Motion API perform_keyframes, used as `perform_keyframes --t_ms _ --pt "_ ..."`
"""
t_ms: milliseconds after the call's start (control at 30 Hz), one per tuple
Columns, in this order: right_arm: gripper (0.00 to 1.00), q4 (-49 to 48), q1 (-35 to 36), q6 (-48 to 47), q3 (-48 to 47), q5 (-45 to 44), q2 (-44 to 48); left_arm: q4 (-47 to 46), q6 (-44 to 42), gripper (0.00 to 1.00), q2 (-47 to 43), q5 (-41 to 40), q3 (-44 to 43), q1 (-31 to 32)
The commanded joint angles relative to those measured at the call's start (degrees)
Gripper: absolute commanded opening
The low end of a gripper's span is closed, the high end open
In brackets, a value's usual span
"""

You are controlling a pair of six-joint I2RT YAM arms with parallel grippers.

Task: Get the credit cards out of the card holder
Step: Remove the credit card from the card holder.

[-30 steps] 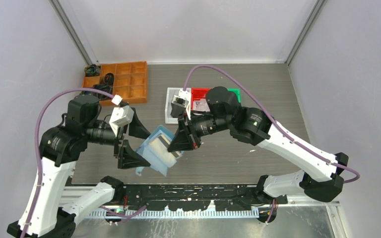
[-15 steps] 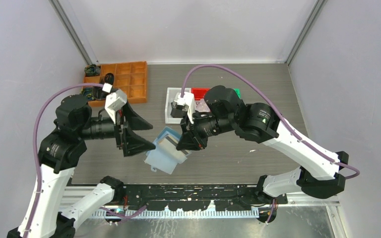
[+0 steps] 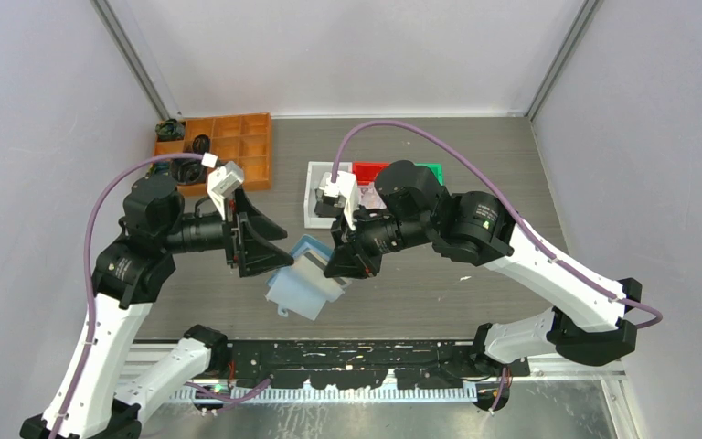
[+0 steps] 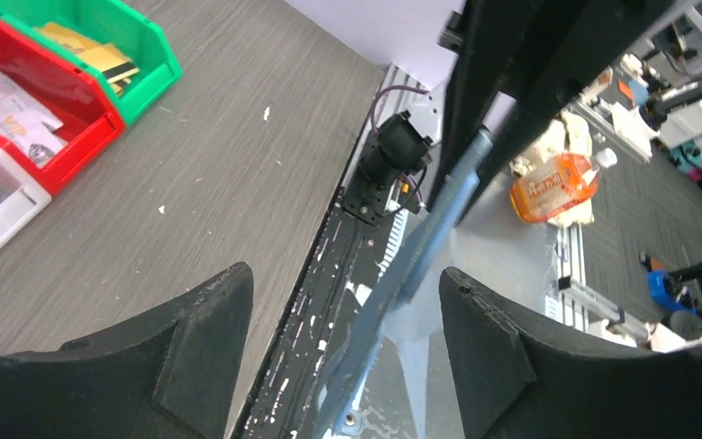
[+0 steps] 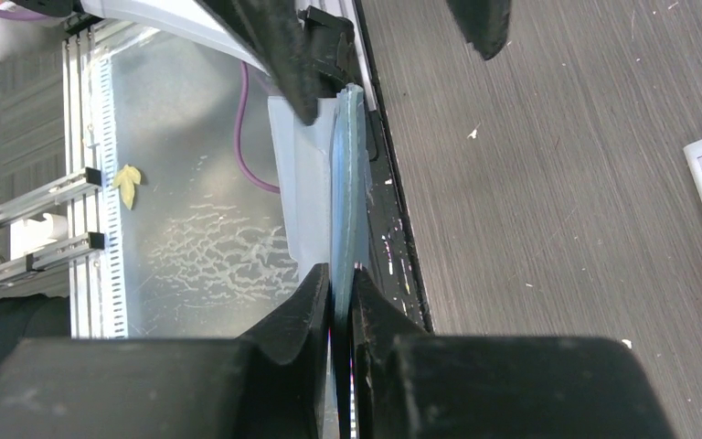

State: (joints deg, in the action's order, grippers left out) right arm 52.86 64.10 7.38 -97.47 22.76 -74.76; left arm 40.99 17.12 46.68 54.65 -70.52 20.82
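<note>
The right gripper [image 3: 343,265] pinches the open blue card holder [image 3: 300,285] above the table [image 3: 439,293], the left gripper [image 3: 270,251] spread-jawed at its opposite edge.

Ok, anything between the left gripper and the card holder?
Nothing. The left wrist view shows the card holder edge-on inside the open left gripper, no other object between.

Grey wood-grain worktop [image 3: 439,293] — an orange divided tray [image 3: 238,155] in its far-left corner, dark bits in some compartments. White bin [image 3: 314,176], red bin [image 3: 366,171] and green bin [image 3: 433,169] side by side. Beyond — an orange bottle [image 4: 553,186].
</note>
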Motion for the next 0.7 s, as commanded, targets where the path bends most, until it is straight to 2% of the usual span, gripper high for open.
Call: perform_keyframes --t_ms 0,233,467,667 --pt "0.01 -4.89 0.26 -0.61 -2.67 -0.52 0.69 1.58 -6.38 0.76 -1.85 6.79 -0.39 -0.25" --pt "0.01 -5.65 0.28 0.47 -3.46 0.29 0.17 5.43 -10.77 0.77 -2.2 8.99 -0.23 -0.25" --pt "0.01 -7.65 0.29 0.97 -2.77 4.04 1.49 17.37 -25.18 0.73 -0.84 7.24 -2.81 -0.25" --pt "0.01 -8.96 0.3 1.72 -1.94 8.14 0.89 14.5 -20.93 0.64 -0.8 10.77 -3.2 -0.25"
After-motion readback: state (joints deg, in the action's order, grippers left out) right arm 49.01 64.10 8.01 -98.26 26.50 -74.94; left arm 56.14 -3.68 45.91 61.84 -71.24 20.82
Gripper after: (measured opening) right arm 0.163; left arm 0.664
